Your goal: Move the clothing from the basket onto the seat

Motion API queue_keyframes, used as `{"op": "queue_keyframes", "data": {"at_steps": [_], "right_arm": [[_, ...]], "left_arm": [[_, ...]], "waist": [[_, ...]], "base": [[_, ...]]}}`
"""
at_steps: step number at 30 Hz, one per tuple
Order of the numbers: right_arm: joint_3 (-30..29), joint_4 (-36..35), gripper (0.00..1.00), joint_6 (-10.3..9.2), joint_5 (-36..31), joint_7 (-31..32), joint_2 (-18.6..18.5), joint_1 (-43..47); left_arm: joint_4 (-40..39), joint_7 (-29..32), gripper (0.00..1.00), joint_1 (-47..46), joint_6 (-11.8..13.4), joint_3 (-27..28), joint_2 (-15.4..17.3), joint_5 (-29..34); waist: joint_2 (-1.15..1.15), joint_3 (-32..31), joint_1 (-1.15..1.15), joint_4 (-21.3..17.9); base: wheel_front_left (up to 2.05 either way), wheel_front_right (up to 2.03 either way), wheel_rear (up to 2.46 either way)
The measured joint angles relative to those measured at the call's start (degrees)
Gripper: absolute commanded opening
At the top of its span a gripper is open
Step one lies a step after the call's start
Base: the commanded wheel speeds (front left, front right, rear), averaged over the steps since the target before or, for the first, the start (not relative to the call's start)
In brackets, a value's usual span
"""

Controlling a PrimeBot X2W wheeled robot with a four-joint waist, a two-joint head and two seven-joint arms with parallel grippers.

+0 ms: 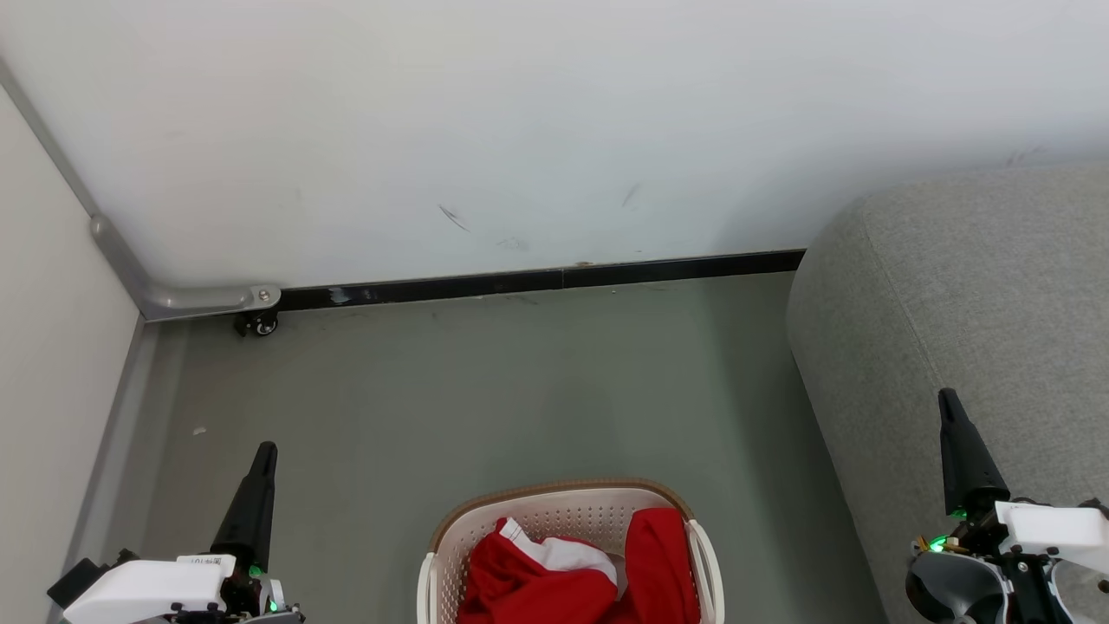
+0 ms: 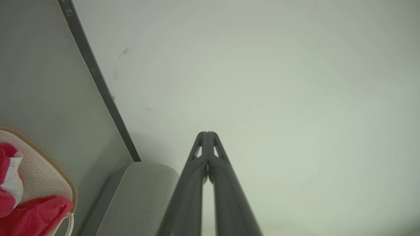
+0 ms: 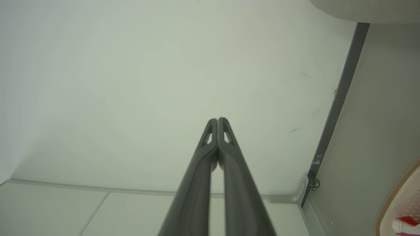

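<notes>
The cream basket (image 1: 554, 511) with a brown rim stands on the floor at the bottom centre of the head view, and red clothing (image 1: 554, 585) with white bands lies inside it. The grey seat (image 1: 962, 321) fills the right side. My left gripper (image 1: 264, 451) is shut and empty at the lower left, well left of the basket. My right gripper (image 1: 949, 399) is shut and empty at the lower right, over the seat's front edge. In the left wrist view the shut left gripper (image 2: 207, 133) points at the wall, with the basket (image 2: 46, 164), clothing (image 2: 32, 213) and seat (image 2: 137, 193) at lower left. The right wrist view has the shut right gripper (image 3: 217, 119) and the basket's rim (image 3: 397, 190).
A white wall (image 1: 520, 130) with a black skirting strip (image 1: 537, 282) closes the far side. A grey metal bracket with a small caster (image 1: 256, 322) sits in the left corner, beside a pale panel (image 1: 43, 364). Grey floor (image 1: 485, 390) lies between basket and wall.
</notes>
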Motion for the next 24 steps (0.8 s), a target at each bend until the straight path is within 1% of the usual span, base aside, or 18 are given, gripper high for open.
{"op": "queue_keyframes", "data": {"at_steps": [22, 23, 24], "right_arm": [[0.0, 0.0, 0.0, 0.0, 0.0, 0.0, 0.0, 0.0], [0.0, 0.3, 1.0, -0.01, 0.0, 0.0, 0.1, 0.2], [0.1, 0.9, 1.0, -0.02, 0.0, 0.0, 0.2, 0.7]], "left_arm": [[0.0, 0.0, 0.0, 0.0, 0.0, 0.0, 0.0, 0.0], [0.5, 0.0, 1.0, 0.1, 0.0, 0.0, -0.1, 0.0], [1.2, 0.0, 1.0, 0.4, 0.0, 0.0, -0.3, 0.0]], "waist": [[0.0, 0.0, 0.0, 0.0], [0.0, 0.0, 0.0, 0.0], [0.0, 0.0, 0.0, 0.0]], "base": [[0.0, 0.0, 0.0], [0.0, 0.0, 0.0], [0.0, 0.0, 0.0]]}}
